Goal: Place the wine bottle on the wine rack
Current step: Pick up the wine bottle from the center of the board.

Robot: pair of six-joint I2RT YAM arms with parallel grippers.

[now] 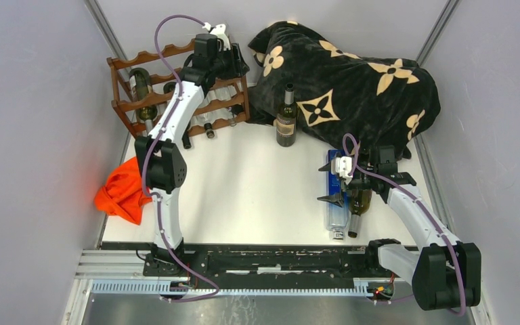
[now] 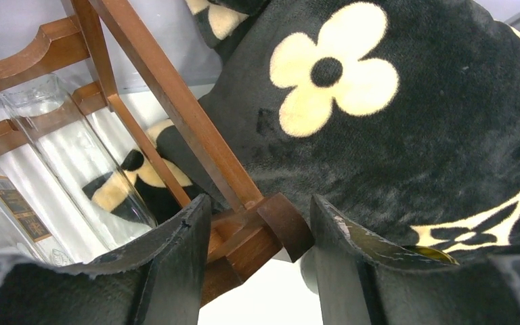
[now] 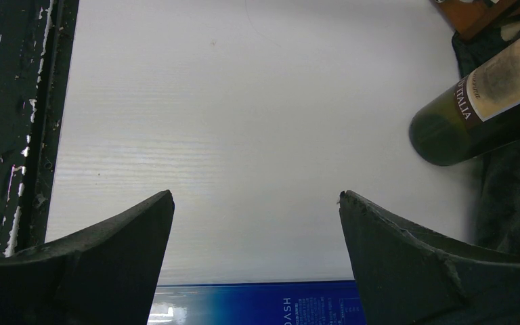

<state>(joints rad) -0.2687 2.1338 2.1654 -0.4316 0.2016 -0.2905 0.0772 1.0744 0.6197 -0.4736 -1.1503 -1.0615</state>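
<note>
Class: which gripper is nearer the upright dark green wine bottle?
Right. The right gripper hovers just in front of the bottle; the left gripper sits farther off at the wooden rack.

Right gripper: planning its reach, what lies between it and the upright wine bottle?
Only bare white table between the right gripper and the upright wine bottle, per the top view.

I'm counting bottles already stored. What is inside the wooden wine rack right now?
The dark reddish-brown wooden wine rack holds clear glass bottles and a dark green bottle, lying on their sides. The left arm covers its right half, so no full count is possible.
</note>
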